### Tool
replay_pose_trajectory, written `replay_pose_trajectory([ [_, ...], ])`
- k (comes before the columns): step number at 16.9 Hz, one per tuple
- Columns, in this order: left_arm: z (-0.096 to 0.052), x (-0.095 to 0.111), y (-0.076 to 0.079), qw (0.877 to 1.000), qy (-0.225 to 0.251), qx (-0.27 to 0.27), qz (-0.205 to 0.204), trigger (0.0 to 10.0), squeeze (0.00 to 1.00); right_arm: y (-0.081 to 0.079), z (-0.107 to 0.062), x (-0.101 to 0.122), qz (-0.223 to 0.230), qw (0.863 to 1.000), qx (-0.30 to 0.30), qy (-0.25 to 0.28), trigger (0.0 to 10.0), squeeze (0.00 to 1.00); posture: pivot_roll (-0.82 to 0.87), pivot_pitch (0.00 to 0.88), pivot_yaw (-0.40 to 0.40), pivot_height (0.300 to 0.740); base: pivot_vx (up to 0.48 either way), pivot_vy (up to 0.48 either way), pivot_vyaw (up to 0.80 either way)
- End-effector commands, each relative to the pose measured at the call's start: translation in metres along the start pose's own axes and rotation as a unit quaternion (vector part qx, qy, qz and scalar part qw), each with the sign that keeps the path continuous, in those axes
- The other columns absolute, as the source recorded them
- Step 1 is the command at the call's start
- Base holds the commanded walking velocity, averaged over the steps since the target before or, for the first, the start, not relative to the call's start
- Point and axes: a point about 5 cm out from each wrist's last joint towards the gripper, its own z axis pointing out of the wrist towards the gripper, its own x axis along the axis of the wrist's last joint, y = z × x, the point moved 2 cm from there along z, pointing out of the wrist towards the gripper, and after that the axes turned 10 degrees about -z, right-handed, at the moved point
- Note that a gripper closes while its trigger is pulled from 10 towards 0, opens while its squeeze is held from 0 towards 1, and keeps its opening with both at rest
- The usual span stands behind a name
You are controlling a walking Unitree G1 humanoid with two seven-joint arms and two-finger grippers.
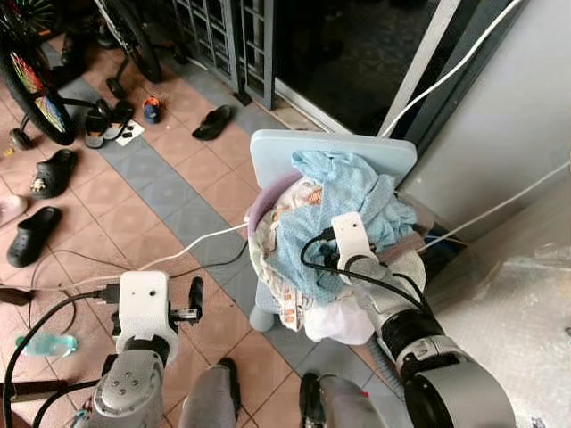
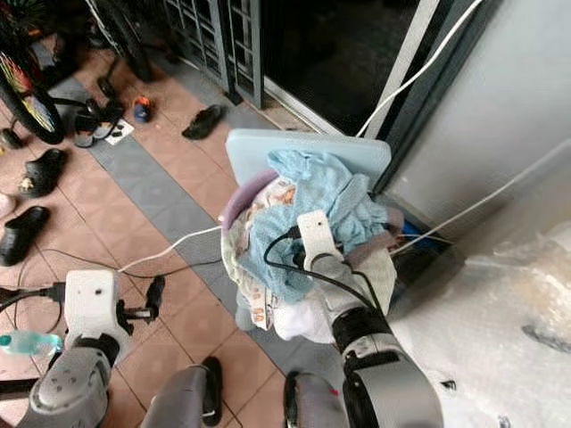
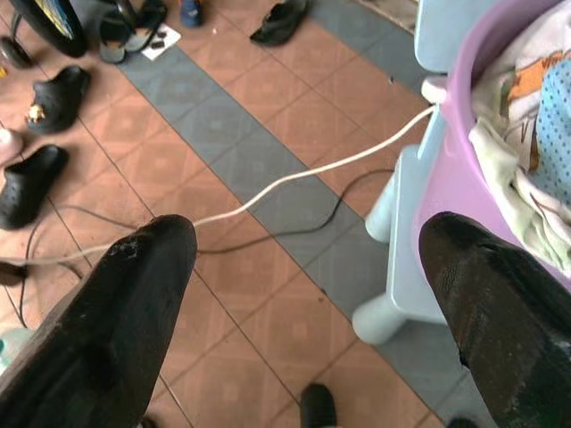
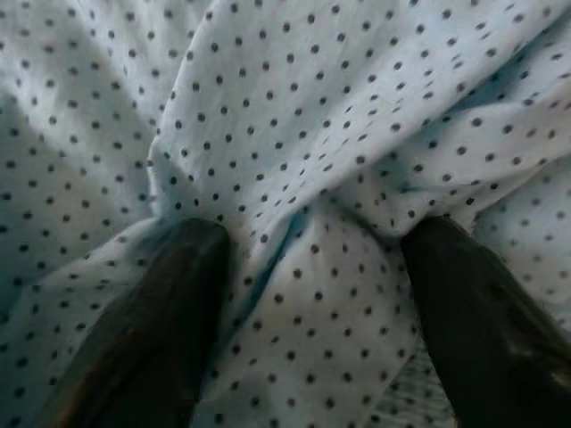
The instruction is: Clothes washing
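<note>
At two o'clock from the robot's feet, the right gripper (image 4: pixel 308 303) is pressing spread fingers into the dotted blue cloth (image 1: pixel 352 201) heaped in the lilac basket (image 3: pixel 464 160); nothing lifted yet, so washing is barely starting. At nine o'clock the left gripper (image 3: pixel 308 294) is hovering wide, empty.

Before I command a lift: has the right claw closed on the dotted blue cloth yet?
No. The right claw is open, its fingers spread against the dotted blue cloth.

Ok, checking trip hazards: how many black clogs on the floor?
2: one black clog by the bicycle wheel, the second black clog nearer the robot; others may be hidden.
</note>
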Motion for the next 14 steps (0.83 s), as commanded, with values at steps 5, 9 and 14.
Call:
replay_pose_trajectory([
  [5,-0.003,-0.002,0.001,1.0,-0.011,0.017,-0.001,10.0,0.0,-0.007,0.0,-0.022,0.017,0.999,0.013,-0.029,0.0,0.0,0.15,0.269,-0.057,0.74,0.0,0.0,0.0],
  [9,0.003,0.002,0.001,1.0,-0.006,0.02,0.0,10.0,0.0,-0.005,0.001,-0.016,0.037,0.999,0.018,-0.013,0.0,0.0,0.15,0.261,-0.057,0.74,0.0,0.0,0.0],
  [14,0.012,0.009,0.001,1.0,0.005,0.022,0.0,10.0,0.0,-0.007,0.003,-0.006,0.059,0.998,0.029,0.011,0.0,0.0,0.15,0.249,-0.06,0.74,0.0,0.0,0.0],
])
